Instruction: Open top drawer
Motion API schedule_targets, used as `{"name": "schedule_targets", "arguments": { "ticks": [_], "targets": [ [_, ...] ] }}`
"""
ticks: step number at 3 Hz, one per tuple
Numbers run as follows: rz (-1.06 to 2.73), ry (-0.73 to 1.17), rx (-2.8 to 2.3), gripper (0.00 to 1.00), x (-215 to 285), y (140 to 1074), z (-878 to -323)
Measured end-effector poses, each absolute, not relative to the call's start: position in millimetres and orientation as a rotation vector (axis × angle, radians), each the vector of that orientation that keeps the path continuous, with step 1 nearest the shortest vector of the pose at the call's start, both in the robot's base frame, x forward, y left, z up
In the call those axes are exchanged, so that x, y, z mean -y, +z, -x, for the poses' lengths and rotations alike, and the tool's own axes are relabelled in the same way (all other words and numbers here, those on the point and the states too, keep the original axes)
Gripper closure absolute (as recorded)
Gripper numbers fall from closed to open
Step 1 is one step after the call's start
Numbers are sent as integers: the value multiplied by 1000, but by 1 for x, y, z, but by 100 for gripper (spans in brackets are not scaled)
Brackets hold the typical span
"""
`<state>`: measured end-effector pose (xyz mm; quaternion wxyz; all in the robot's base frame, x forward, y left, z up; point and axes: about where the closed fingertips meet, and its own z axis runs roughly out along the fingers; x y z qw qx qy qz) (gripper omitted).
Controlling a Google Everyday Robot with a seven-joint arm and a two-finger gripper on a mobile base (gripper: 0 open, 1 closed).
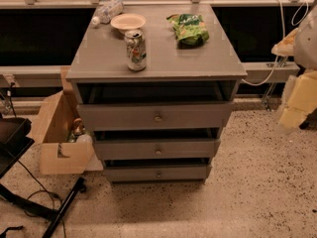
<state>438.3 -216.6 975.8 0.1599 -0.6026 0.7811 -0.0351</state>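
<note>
A grey cabinet stands in the middle of the camera view with three grey drawers stacked in its front. The top drawer has the widest and tallest front panel and a small brass-coloured knob at its centre. A dark gap shows above its panel. The two shorter drawers lie below it, each with a similar knob. My gripper is a blurred pale yellow shape at the right edge, about level with the top drawer and well to the right of the cabinet, touching nothing.
On the cabinet top stand a soda can, a pale bowl, a lying water bottle and a green chip bag. An open cardboard box sits left of the cabinet. A black stand and cables are at the lower left.
</note>
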Motion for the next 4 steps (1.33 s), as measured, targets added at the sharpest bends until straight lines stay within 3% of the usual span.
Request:
{"name": "schedule_targets", "arguments": {
  "ticks": [2, 4],
  "targets": [
    [1733, -107, -2267, 0, 210, 937, -448],
    [1826, -164, -2314, 0, 182, 787, -494]
  ]
}}
